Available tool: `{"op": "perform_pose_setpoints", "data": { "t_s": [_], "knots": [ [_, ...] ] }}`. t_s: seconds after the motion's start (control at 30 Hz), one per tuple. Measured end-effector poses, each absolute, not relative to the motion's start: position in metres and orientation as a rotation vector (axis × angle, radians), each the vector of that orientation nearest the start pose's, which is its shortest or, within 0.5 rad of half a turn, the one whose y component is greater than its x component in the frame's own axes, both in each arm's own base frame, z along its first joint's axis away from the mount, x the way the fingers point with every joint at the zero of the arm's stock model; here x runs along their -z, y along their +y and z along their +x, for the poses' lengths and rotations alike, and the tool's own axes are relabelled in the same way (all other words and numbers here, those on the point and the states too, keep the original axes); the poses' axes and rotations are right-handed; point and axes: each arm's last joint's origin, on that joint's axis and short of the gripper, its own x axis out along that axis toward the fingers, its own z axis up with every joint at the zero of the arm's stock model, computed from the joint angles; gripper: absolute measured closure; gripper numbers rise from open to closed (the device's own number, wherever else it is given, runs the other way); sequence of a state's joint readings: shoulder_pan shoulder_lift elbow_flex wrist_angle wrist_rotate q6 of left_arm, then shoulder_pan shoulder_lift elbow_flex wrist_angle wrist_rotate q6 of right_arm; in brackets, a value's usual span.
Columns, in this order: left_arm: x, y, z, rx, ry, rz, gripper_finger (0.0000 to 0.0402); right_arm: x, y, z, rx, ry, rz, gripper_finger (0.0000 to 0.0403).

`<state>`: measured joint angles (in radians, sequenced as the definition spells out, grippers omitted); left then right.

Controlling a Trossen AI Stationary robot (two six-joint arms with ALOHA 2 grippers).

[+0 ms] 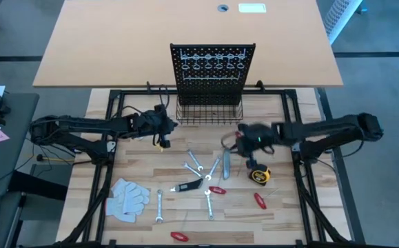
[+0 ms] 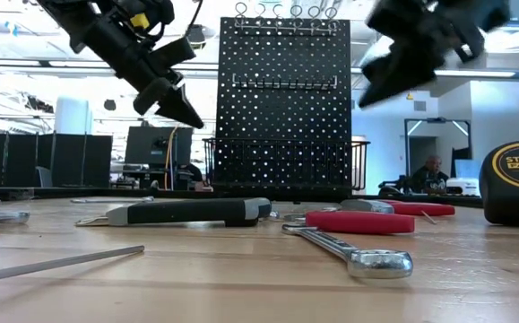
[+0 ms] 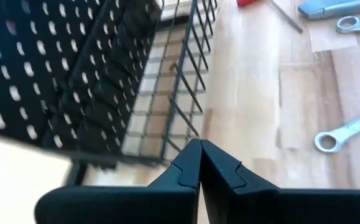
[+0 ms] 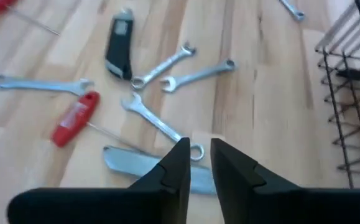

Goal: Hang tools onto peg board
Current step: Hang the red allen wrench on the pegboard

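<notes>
The black peg board (image 1: 213,65) stands upright at the table's far middle, with a wire basket (image 1: 209,114) along its base. Several silver wrenches (image 1: 196,162), a grey utility knife (image 4: 136,163), a black-handled tool (image 4: 119,46), red-handled tools (image 1: 217,190) and a yellow-black tape measure (image 1: 258,176) lie flat on the wooden table. My left gripper (image 3: 199,144) hovers shut and empty by the basket's left corner. My right gripper (image 4: 196,149) hangs above the table over the utility knife, right of the basket. A narrow gap shows between its fingertips, with nothing in it.
White work gloves (image 1: 129,196) lie at the near left. Another red-handled tool lies near the front edge. A black frame (image 1: 295,131) runs along the table's sides. A bare strip of table lies between the basket and the tools.
</notes>
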<state>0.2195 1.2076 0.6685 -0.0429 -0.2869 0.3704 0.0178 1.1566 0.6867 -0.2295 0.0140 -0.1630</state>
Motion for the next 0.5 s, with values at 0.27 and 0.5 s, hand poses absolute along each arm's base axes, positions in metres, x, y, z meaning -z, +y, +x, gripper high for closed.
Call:
{"op": "perform_pose_setpoints", "data": {
  "t_s": [0.27,0.5],
  "knots": [
    [-0.215,0.027,0.233,-0.460,0.768,0.225,0.0400,-0.193,0.008,0.237,0.039,0.407,-0.181,0.0340],
    [-0.234,0.014,0.211,-0.563,0.868,0.026,0.0400,-0.165,0.011,0.248,0.034,0.461,-0.156,0.0340]
  ]
}}
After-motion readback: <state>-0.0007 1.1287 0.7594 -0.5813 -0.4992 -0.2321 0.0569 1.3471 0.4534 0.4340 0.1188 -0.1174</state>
